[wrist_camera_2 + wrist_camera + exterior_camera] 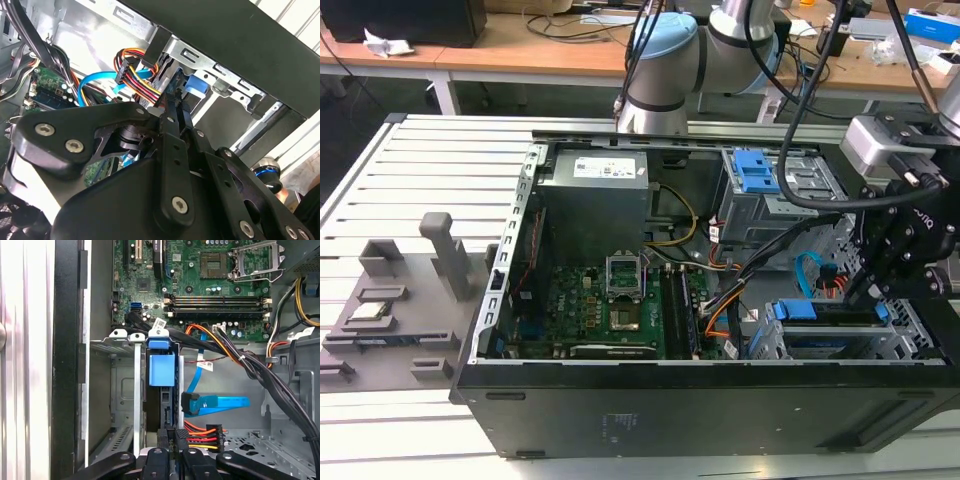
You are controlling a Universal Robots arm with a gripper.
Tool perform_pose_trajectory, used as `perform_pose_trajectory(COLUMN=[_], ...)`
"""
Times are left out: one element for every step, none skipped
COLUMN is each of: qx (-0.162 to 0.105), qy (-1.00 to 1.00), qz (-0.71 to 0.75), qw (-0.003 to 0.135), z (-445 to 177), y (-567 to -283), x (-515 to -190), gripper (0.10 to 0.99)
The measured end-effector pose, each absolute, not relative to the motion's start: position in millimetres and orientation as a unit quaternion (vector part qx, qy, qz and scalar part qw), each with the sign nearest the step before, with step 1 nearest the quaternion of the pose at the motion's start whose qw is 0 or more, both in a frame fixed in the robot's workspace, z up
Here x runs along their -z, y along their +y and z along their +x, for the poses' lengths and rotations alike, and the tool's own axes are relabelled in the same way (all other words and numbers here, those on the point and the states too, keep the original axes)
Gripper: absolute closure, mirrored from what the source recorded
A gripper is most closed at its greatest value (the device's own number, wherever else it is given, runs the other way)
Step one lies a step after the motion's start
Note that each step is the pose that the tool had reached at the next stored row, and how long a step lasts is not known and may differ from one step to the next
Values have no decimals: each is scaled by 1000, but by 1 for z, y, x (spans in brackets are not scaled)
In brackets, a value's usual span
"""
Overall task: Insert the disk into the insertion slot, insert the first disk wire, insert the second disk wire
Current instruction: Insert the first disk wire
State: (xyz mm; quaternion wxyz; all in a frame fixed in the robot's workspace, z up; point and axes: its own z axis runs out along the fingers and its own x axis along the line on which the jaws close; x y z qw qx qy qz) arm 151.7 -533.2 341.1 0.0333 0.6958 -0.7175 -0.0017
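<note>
Step in hand: seating the first disk wire (200, 436).

My gripper (176, 112) stood narrow, the fingers nearly together, at the rear edge of the disk (162, 371). The wire bundle ran in right at my fingertips. Its end plug was hidden between them, so I judged, rather than saw, that I held it. The disk stood on edge directly ahead of my fingertips, already home in the insertion slot (122, 390).

Notes on doing it well (judgement only):
- Keep the plug square to the drive's edge and push straight along the drive, with no twist.
- The strands looked slack and springy, so a dragged bundle would likely lever the plug sideways.
- Press lightly until the plug keys in, then firmly.

Materials and shapes:
- First disk wire: thin, glossy insulated strands in orange, red, yellow and black, lying side by side.
- The second disk wire (220, 402): a flat, smooth, light blue ribbon just to one side of my fingertips. Its plug lay close against the disk, and I could not tell whether it was seated.
- Slot: thin grey sheet metal, folded and perforated, with hard edges.
- The blue caddy (162, 342) on the disk: matt moulded plastic.
- The black sleeved cables (260, 375): thick, crossing farther off beyond the ribbon.
</note>
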Motion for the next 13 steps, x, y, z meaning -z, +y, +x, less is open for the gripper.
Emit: perform_pose_trajectory(qx=[2, 2, 2, 2, 2, 2, 2, 2, 2, 2, 2, 2, 2], qy=[-718, -718, -718, -718, -718, -718, -718, -718, -718, -718, -718, -718, -718], qz=[696, 696, 696, 696, 696, 696, 696, 696, 696, 696, 696, 696, 696], qw=[33, 33, 33, 33, 33, 33, 33, 33, 33, 33, 33, 33, 33], z=[152, 152, 152, 152, 152, 152, 152, 152, 152, 152, 152, 152, 152], y=[-533, -533, -533, -533, -533, -533, -533, -533, -533, -533, -533, -533, -533], x=[-341, -340, -340, -340, -340, -340, -339, -339, -338, -338, -337, -336, -336], gripper=[918, 918, 918, 918, 918, 918, 918, 918, 918, 918, 918, 918, 918])
